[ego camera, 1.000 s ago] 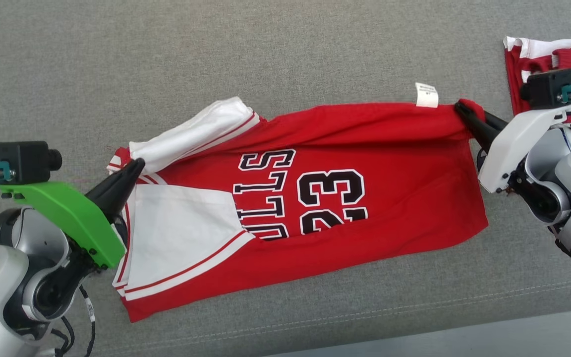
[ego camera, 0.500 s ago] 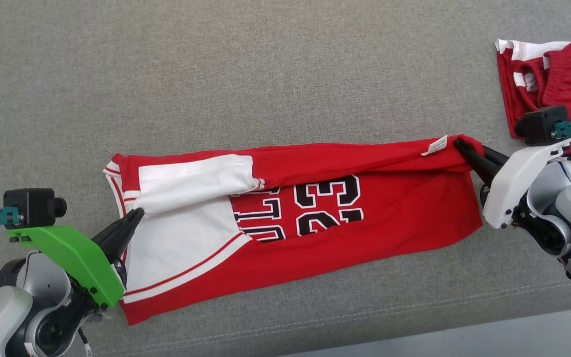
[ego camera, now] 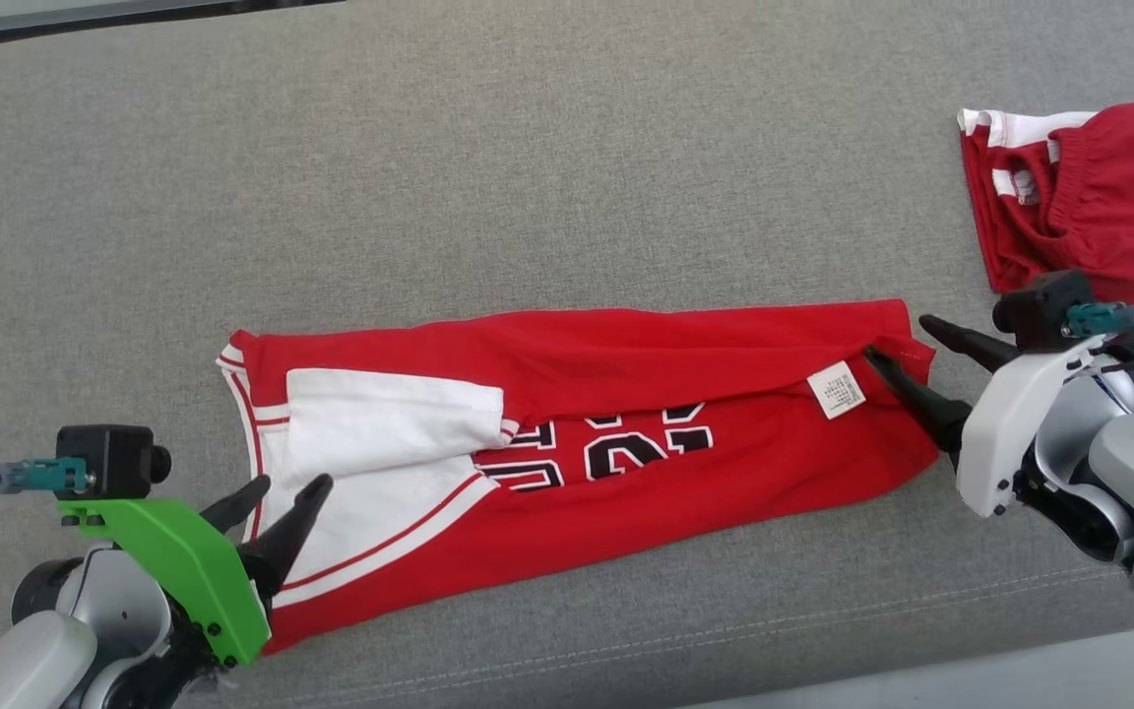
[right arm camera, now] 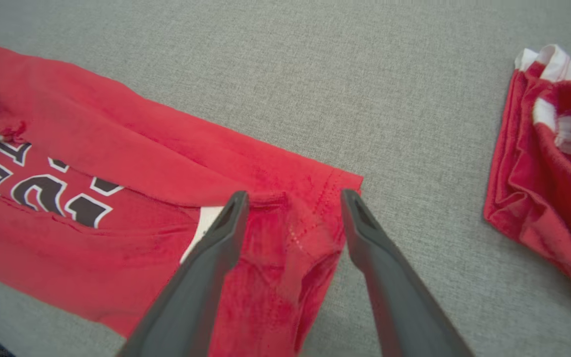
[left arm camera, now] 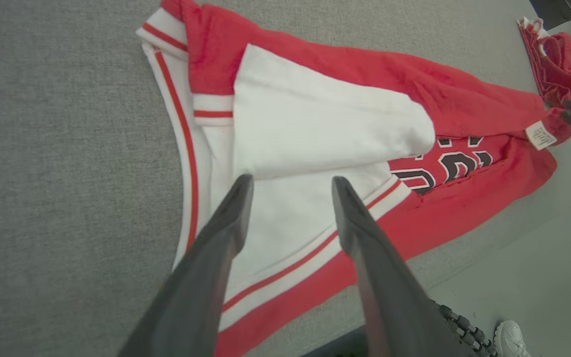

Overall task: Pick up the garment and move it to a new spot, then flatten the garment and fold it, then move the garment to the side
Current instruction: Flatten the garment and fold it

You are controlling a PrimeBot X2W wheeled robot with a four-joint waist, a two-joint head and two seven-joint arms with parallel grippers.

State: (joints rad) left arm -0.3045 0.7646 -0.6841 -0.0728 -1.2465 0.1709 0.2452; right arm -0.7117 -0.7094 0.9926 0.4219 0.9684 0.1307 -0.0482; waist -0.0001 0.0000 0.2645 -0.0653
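The garment (ego camera: 626, 345), a red jersey with white panels and black lettering, lies flat on the grey surface, its far long edge folded over the numbers. My left gripper (ego camera: 293, 484) is open over the white panel at the jersey's left end (left arm camera: 315, 114), holding nothing. At the right end, my right gripper (ego camera: 897, 337) is open too, its fingers straddling the red corner (right arm camera: 305, 218) without gripping it. In the left wrist view the left gripper (left arm camera: 291, 181) hovers above white cloth. The right gripper (right arm camera: 294, 194) is spread over the hem. A white label (ego camera: 836, 389) lies face up near that corner.
A second red and white garment (ego camera: 1099, 197) lies bunched at the far right, also in the right wrist view (right arm camera: 543, 198). The grey surface's near edge (ego camera: 921, 679) runs along the bottom, with pale floor beyond. A white shoe (left arm camera: 511, 337) is on the floor.
Both grippers have opened and let go of the jersey. Its far edge now lies folded down over the lettering, label face up. The head camera has shifted.
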